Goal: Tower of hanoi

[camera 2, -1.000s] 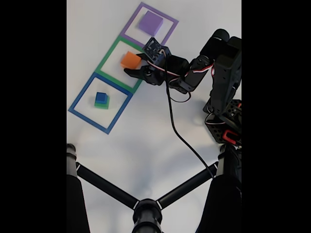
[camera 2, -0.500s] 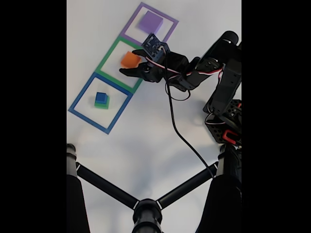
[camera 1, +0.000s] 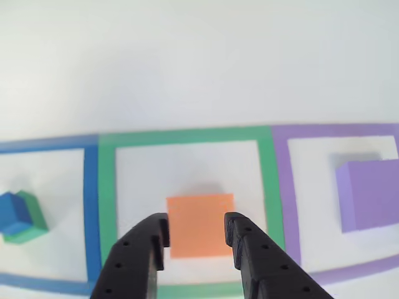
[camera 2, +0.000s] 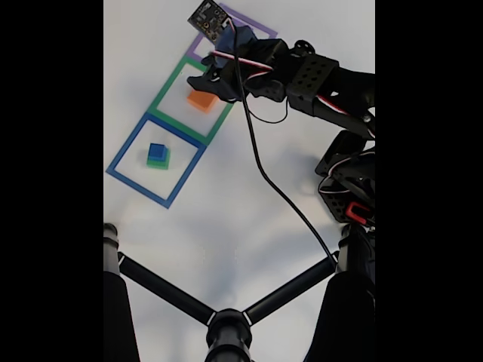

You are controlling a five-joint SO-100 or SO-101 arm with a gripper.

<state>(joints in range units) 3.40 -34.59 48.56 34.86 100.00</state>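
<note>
A: In the other view, why do the two dark fingers (camera 1: 196, 230) rise from the bottom edge the way they do?
B: They stand narrowly apart, one on each side of the orange block (camera 1: 199, 224), which lies low in the middle of the frame inside the green square outline (camera 1: 187, 134). The gap looks barely wider than the block, and neither tip touches its sides. The gripper has let go of the block and is drawing away from it.

A: And its neighbours?
B: The purple block (camera 1: 369, 194) sits at the right edge inside the purple outline (camera 1: 282, 187). At the far left, a small blue block (camera 1: 14, 210) rests on a green one (camera 1: 34, 218) inside the blue outline (camera 1: 91, 205). The three frames probably stand in for the pegs of the puzzle, which would explain the small pieces being stacked.

A: Does the fixed view agree?
B: Yes. The arm (camera 2: 317, 79) reaches from the right toward the upper middle of the white desk (camera 2: 226, 219), over the green outline, with the orange block just below its head. The blue-on-green stack lies to the lower left. A black tripod (camera 2: 226, 324) fills the bottom of the frame.
</note>
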